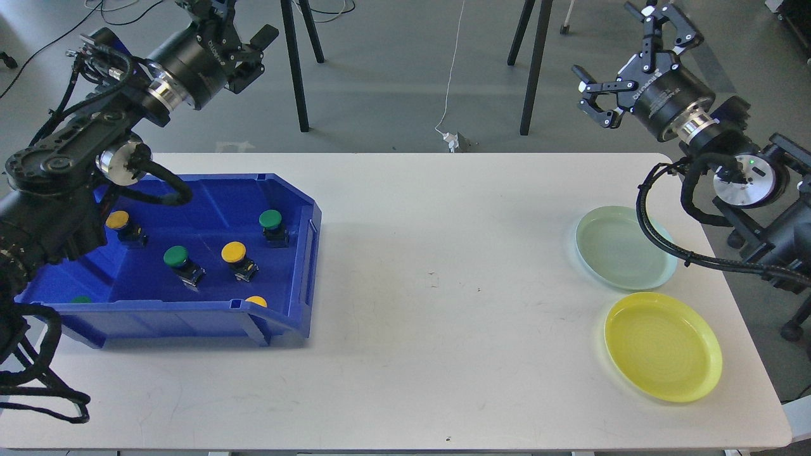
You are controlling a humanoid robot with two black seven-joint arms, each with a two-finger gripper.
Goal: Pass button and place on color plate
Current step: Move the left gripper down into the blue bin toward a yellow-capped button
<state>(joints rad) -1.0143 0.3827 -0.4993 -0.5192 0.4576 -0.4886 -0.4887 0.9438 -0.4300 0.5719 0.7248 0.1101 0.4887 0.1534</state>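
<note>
A blue bin [298, 209] at the table's left holds several push buttons: yellow-capped ones [233, 252] [118, 220] [256, 301] and green-capped ones [175, 256] [270, 219] [80, 299], the last two at the front wall partly hidden. A pale green plate [624, 248] and a yellow plate [663, 346] lie empty at the right. My left gripper [237, 19] hangs above and behind the bin, open with nothing in it. Raised beyond the table's far right corner, my right gripper [624, 54] is open and holds nothing.
The white table [437, 304] spans the view between bin and plates. Black stand legs [294, 63] [532, 63] and a white cable [451, 136] are on the floor behind the table. My right arm's cables [665, 240] drape over the green plate's right edge.
</note>
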